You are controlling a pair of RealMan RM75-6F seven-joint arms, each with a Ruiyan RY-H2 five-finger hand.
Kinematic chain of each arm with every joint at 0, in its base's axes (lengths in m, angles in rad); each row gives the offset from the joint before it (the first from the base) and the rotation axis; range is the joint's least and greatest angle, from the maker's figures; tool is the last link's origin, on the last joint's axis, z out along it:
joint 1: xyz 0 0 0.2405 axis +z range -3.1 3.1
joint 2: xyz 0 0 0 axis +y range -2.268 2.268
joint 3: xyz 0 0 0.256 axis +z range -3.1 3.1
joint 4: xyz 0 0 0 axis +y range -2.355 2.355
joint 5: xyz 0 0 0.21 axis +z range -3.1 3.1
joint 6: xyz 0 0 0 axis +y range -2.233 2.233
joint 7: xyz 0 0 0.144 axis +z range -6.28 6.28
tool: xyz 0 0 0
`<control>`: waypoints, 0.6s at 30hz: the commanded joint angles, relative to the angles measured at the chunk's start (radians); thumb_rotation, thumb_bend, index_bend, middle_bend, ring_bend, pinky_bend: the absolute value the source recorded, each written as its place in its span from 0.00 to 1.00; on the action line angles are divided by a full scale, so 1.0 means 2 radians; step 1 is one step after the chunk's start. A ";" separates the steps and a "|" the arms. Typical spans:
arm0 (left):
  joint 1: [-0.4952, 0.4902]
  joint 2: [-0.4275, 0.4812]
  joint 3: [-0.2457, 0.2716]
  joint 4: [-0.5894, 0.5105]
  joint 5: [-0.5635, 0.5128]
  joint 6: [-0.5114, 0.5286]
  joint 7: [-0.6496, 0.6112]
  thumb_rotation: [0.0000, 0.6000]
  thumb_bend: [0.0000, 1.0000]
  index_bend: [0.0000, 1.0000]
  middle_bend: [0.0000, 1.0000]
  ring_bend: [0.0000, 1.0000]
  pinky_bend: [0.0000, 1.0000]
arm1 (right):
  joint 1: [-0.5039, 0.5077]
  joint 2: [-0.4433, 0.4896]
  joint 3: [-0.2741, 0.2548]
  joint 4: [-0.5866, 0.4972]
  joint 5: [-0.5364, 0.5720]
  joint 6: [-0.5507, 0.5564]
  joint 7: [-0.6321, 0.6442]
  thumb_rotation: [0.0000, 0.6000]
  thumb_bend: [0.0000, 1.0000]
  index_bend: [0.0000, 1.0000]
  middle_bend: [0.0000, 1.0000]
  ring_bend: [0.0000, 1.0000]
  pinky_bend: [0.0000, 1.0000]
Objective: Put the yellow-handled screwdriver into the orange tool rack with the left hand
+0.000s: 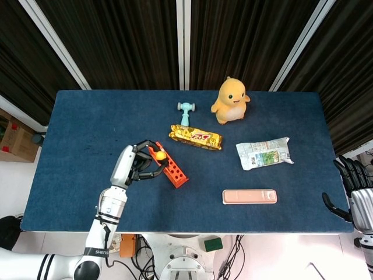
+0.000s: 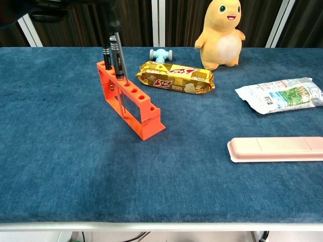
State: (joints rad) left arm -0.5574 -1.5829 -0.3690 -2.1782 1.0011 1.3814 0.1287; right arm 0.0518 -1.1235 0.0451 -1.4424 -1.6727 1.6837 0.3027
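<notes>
The orange tool rack (image 1: pixel 173 168) lies slantwise left of the table's middle; in the chest view the orange tool rack (image 2: pixel 130 103) holds two black-handled screwdrivers (image 2: pixel 115 56) at its far end. My left hand (image 1: pixel 135 165) grips the yellow-handled screwdriver (image 1: pixel 158 155) upright, right at the rack's far end. In the chest view its thin shaft (image 2: pixel 121 58) slants down just in front of the black handles, and its tip is at the rack's top holes. I cannot tell if the tip is inside one. My right hand (image 1: pixel 354 197) hangs open off the table's right edge.
Behind the rack lie a gold snack bar (image 1: pixel 196 137) and a small teal toy hammer (image 1: pixel 186 110). A yellow plush toy (image 1: pixel 231 101) stands at the back. A white packet (image 1: pixel 264 153) and a flat pink case (image 1: pixel 249 196) lie to the right.
</notes>
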 commanded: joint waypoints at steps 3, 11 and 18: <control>-0.003 -0.007 -0.003 0.005 -0.006 0.000 -0.003 1.00 0.29 0.68 1.00 1.00 1.00 | 0.000 0.000 0.001 0.001 0.001 0.001 0.002 1.00 0.34 0.00 0.00 0.00 0.00; -0.006 -0.013 -0.006 0.008 -0.019 -0.003 -0.003 1.00 0.29 0.68 1.00 1.00 1.00 | 0.001 0.001 0.002 0.000 0.006 -0.003 0.005 1.00 0.34 0.00 0.00 0.00 0.00; -0.008 -0.015 -0.003 0.014 -0.019 -0.006 -0.002 1.00 0.29 0.68 1.00 1.00 1.00 | 0.000 0.002 0.003 0.000 0.007 -0.002 0.006 1.00 0.34 0.00 0.00 0.00 0.00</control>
State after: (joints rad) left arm -0.5734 -1.6134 -0.3763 -2.1504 0.9630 1.3692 0.1245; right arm 0.0524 -1.1205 0.0512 -1.4420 -1.6578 1.6787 0.3149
